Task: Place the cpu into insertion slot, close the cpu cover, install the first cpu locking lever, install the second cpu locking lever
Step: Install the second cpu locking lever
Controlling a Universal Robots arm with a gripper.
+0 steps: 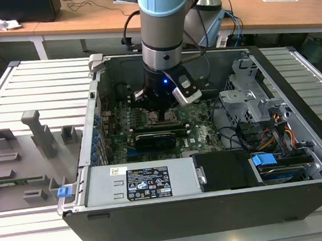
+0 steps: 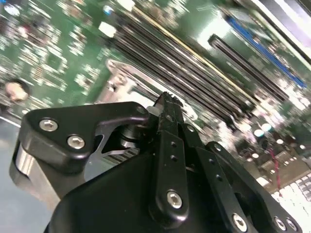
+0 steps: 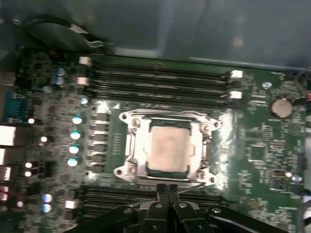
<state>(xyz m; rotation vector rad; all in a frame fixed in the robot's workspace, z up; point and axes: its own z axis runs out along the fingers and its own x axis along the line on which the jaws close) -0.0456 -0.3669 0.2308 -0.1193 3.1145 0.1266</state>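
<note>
Silvery-beige, the chip (image 3: 169, 148) is seated in the socket (image 3: 167, 172) just ahead of the gripper (image 3: 167, 188), framed by the metal cover (image 3: 130, 145). The fingers (image 2: 168, 112) are pressed together, nothing held.

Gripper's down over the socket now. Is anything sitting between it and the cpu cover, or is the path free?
Nothing visible stands between them. In the first wrist view the gripper sits at the edge of the cpu cover, which lies flat around the cpu, already seated in the insertion slot. The memory slots run alongside, off the path.
</note>
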